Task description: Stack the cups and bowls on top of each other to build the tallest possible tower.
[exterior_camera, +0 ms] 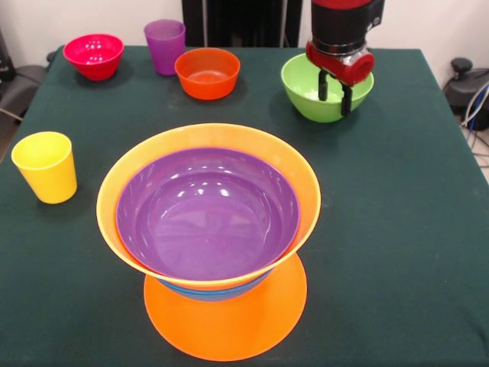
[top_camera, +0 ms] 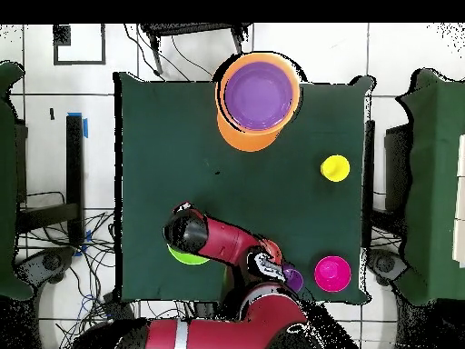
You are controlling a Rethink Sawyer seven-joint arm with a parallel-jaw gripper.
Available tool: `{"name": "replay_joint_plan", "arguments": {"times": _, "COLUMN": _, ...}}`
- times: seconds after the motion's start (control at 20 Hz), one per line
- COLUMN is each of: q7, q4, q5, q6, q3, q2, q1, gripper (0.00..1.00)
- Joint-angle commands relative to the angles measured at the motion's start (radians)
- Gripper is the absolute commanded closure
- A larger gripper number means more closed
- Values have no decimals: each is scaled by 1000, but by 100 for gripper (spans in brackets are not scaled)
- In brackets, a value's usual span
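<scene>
- Two cups, both upright with mouths up: yellow cup (exterior_camera: 46, 166) at the left edge of the worktop (exterior_camera: 397, 229); purple cup (exterior_camera: 165, 45) at the far side, between the pink-red bowl (exterior_camera: 93, 55) and the small orange-red bowl (exterior_camera: 207, 72).
- One tower (exterior_camera: 208, 229), near centre: a flat orange plate as base, a blue rim showing above it, then a large orange bowl mouth up with the purple bowl (exterior_camera: 206, 210) nested inside.
- One green bowl (exterior_camera: 306, 88), far right, mouth up.
- One hand (exterior_camera: 335, 92), fingers slightly apart and pointing down astride the green bowl's near rim, gripping nothing visible.
</scene>
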Motion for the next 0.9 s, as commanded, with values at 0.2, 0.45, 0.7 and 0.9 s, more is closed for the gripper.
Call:
{"name": "replay_joint_plan", "arguments": {"times": 0.2, "q7": 176, "q4": 14, "q5": 21, "q6": -105, "q3": 75, "q2": 82, "q1": -29, "gripper": 0}}
{"name": "replay_joint_plan", "arguments": {"times": 0.45, "q7": 180, "q4": 15, "q5": 24, "q6": -116, "q3": 72, "q2": 89, "q1": -22, "gripper": 0}}
{"name": "replay_joint_plan", "arguments": {"times": 0.7, "q7": 178, "q4": 18, "q5": 24, "q6": -123, "q3": 74, "q2": 94, "q1": -23, "gripper": 0}}
{"name": "replay_joint_plan", "arguments": {"times": 0.9, "q7": 158, "q4": 10, "q5": 12, "q6": -116, "q3": 74, "q2": 91, "q1": -24, "gripper": 100}}
